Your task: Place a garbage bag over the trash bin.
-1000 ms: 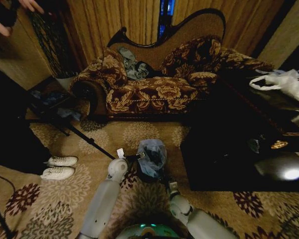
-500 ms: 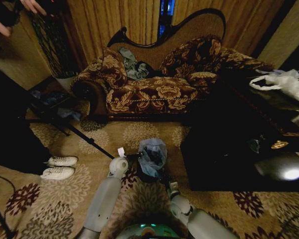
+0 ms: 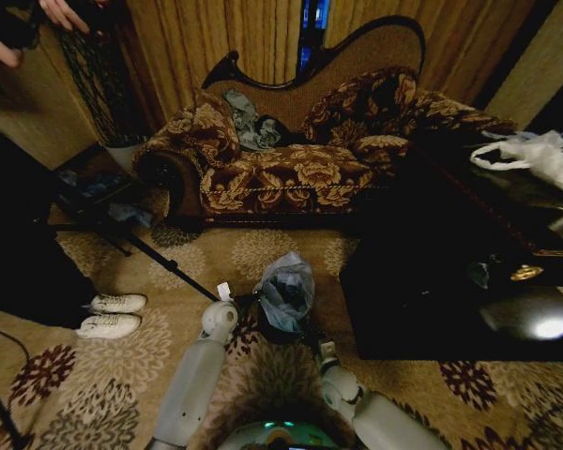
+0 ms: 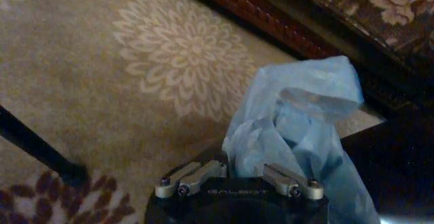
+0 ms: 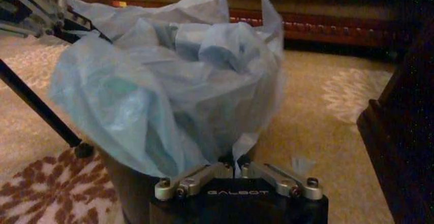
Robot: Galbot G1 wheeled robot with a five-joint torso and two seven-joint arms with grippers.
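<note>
While both grippers pinch opposite edges of the bag [image 3: 286,292], it hangs bunched over the bin [image 3: 280,330] on the carpet (mouth not yet spread), left gripper [image 4: 237,177] and right gripper [image 5: 236,174] each clamped on film so the rim can be stretched.

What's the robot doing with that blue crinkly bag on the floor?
The robot is working a garbage bag over a small trash bin that stands on the carpet in front of a sofa. The left gripper pinches one part of the thin blue film, and the right gripper is shut on another part nearer the robot. The bag is bunched up and puffy over the bin, not yet spread smooth around its rim.
</note>
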